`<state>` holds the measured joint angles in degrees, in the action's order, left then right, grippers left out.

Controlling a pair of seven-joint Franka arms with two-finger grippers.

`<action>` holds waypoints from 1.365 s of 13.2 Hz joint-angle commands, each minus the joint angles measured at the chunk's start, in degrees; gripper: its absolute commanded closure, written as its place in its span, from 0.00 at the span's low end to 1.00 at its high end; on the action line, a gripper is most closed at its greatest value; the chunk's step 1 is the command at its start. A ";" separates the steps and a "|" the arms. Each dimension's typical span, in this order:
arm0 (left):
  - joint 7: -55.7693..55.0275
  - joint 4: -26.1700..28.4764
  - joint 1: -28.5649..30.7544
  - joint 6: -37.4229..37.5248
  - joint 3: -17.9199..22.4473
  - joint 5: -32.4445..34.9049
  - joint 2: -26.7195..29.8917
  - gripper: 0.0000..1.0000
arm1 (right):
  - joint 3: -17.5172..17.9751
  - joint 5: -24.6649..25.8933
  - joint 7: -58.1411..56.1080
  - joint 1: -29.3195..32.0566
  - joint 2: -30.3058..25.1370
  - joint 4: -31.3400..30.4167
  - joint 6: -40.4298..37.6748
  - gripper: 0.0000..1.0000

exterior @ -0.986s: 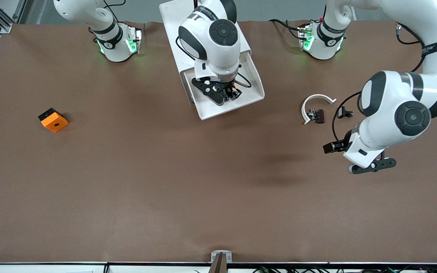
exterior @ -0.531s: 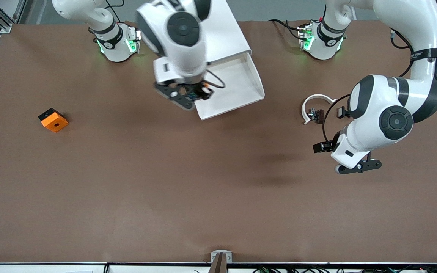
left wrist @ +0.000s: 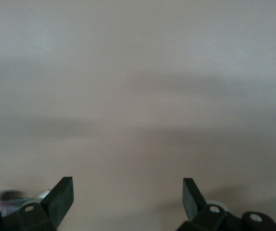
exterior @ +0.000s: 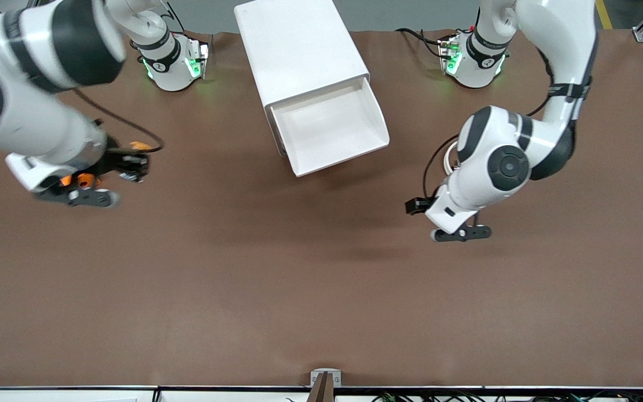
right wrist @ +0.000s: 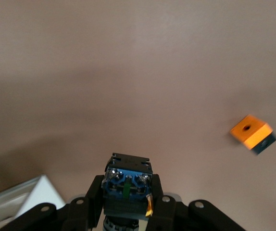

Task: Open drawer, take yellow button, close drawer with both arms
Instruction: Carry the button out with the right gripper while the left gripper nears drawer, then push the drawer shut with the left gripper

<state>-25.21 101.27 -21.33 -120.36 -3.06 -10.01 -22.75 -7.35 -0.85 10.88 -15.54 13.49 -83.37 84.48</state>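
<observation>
Right gripper pinching the blocky blue-based button, its orange cap mostly hidden.
Left gripper spread wide over bare matte table; smooth white drawer pulled open.

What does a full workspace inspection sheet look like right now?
Surface: brown table, bare toward the front camera.
Job's things: drawer pulled open, tray empty; button held by the right gripper.
Clutter: orange block toward the right arm's end; white curved piece mostly hidden under the left arm.
Grippers: right gripper shut on the button, over the table near the orange block; left gripper open, empty, over bare table.
Cables: black cable along the right wrist.
Surroundings: grey floor and metal frame posts.
</observation>
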 commanded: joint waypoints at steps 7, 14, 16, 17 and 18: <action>-19.17 -0.46 -13.99 -0.06 -0.89 -1.94 -0.80 0.00 | 1.46 5.76 -23.18 15.53 2.05 -26.49 40.40 0.88; -26.54 -0.37 -17.96 7.07 -5.54 -1.94 0.60 0.00 | 1.73 10.26 -23.72 20.10 11.82 -30.70 56.22 0.85; -30.76 -0.19 -18.05 7.42 -8.79 -1.94 0.69 0.00 | 1.82 9.99 -23.63 20.19 13.66 -30.97 57.03 0.83; -31.56 -0.19 -18.05 8.12 -10.11 -1.94 0.78 0.00 | 1.90 9.91 -23.63 20.28 14.45 -30.97 57.03 0.83; -31.92 -0.02 -18.05 8.56 -11.34 -1.94 0.86 0.00 | 1.90 9.90 -23.63 20.28 15.33 -30.97 56.94 0.83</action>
<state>-55.77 100.55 -39.23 -113.47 -12.49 -11.33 -23.07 -6.84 8.00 -12.74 3.35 28.28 -113.99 141.08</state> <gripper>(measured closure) 0.000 0.577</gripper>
